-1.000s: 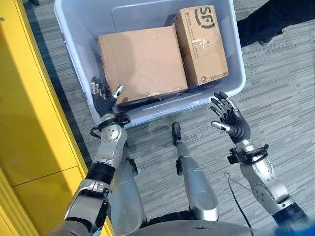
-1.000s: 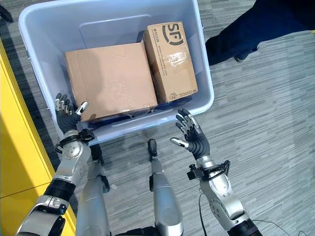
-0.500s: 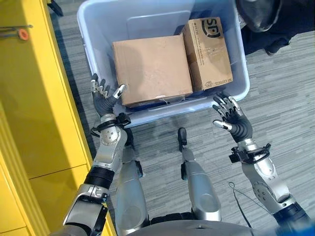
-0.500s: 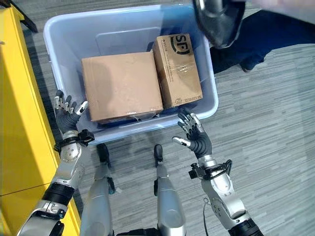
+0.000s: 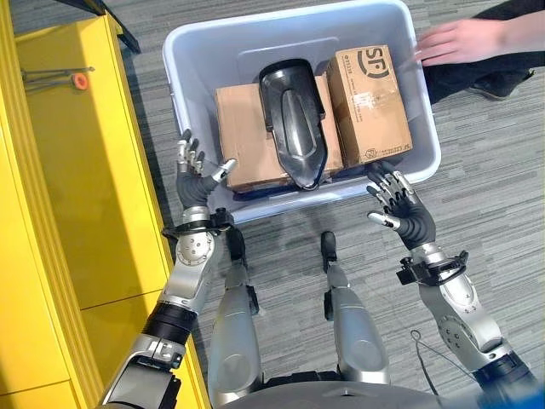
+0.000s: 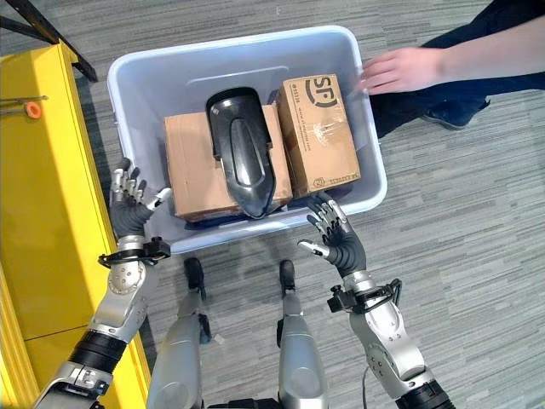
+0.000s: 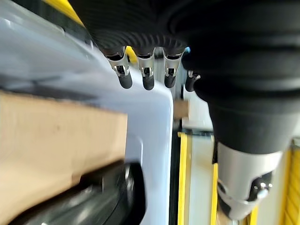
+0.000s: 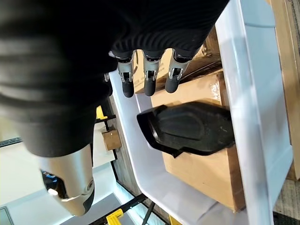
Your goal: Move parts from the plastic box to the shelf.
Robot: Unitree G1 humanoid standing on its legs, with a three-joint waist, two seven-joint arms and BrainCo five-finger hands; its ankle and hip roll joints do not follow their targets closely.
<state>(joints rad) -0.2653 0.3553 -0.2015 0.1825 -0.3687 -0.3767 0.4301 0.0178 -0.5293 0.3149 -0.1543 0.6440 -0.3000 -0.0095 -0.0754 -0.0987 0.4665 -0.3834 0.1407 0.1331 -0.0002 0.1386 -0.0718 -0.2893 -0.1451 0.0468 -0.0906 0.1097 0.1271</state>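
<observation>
On grey floor, black part lies boxed between open robot hands.

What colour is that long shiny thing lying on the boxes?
The part is glossy black, clearest in the left eye view.

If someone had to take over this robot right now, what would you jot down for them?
Left hand: open, holding nothing, raised by the near left corner of the plastic box.
Right hand: open, holding nothing, at the box's near right corner.
In the box: a black moulded part lying across the large cardboard box, with a smaller printed carton beside it on the right.
A person's hand rests on the box's far right rim, so watch for it.
The yellow shelf stands on the robot's left.
Done: nothing is gripped yet.
Left: lift each part out and place it on the shelf.
</observation>
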